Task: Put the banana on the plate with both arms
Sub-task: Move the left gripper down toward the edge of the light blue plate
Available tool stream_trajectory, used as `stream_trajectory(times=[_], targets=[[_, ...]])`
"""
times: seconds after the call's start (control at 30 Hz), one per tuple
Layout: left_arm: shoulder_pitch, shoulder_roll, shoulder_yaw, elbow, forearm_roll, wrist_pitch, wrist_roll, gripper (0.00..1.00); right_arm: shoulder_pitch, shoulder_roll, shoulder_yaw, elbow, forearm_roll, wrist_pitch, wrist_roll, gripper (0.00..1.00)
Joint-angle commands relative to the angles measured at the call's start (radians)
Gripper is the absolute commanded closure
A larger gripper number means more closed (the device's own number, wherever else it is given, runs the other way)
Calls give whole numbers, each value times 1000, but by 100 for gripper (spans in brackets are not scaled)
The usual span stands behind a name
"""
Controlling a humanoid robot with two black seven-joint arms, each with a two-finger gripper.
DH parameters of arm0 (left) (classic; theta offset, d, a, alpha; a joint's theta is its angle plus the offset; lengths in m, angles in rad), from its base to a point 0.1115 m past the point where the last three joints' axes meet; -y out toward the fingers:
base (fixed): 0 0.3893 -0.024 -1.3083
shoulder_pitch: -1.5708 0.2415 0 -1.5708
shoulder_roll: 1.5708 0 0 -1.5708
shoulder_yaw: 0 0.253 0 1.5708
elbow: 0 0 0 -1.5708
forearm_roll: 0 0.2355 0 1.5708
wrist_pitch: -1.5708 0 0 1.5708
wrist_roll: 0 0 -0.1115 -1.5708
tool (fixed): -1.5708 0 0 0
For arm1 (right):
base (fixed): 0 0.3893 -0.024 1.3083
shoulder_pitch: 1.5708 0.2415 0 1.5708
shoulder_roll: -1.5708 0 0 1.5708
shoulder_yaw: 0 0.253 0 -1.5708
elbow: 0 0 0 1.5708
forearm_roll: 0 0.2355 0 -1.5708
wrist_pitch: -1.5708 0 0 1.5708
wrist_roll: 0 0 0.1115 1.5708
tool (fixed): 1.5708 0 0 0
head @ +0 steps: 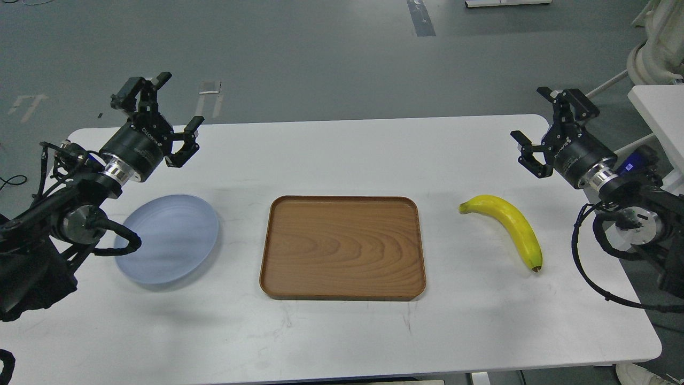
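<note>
Your left tool [179, 104] sits in the upper left of the frame with its two fingers spread wide apart and nothing between them, raised over the far left edge of the white surface [342, 331]. Just below it and slightly to the right in the picture lies the plate [173, 238], pale blue-grey and bare, with the left arm's dark cables and wrist overlapping its left rim in the view. Your right tool [534, 117] is in the upper right of the frame, likewise spread open and holding nothing, poised over the far right edge of the surface. Below it and a little to the left lies the banana [510, 219], flat on the surface and apart from the tool, not touched by either finger. Its greenish stem end points toward the middle of the frame, and the fruit curves down to the right so that its dark brown tip ends at the lower right, nearer the right arm's wrist than the tool. Between banana and plate, in the centre of the frame, rests a brown wooden tray [342, 286] with rounded corners and nothing in it. So the banana is on the right side and the plate on the left, well apart, with the tray separating them.
</note>
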Motion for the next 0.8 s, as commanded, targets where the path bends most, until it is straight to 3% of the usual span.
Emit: stream_trajectory(times=[0.0,0.3,0.5,0.7,0.77], targets=[[2,0,0,0,2,0,-3,0,-1,-1,-1,-1,-1,0,0,0],[-5,16,0,47,-4,0,5,0,7,-1,-2,-1,-4,0,0,0],[-14,90,3,52,42,0,2,0,11,0,-4,0,-10,0,0,0],[-66,257,0,-124,358,0,-14,0,16,2,-7,2,-18,0,0,0],[-77,340,-1,-245,556,0,-30,0,17,3,-7,2,-19,0,0,0]])
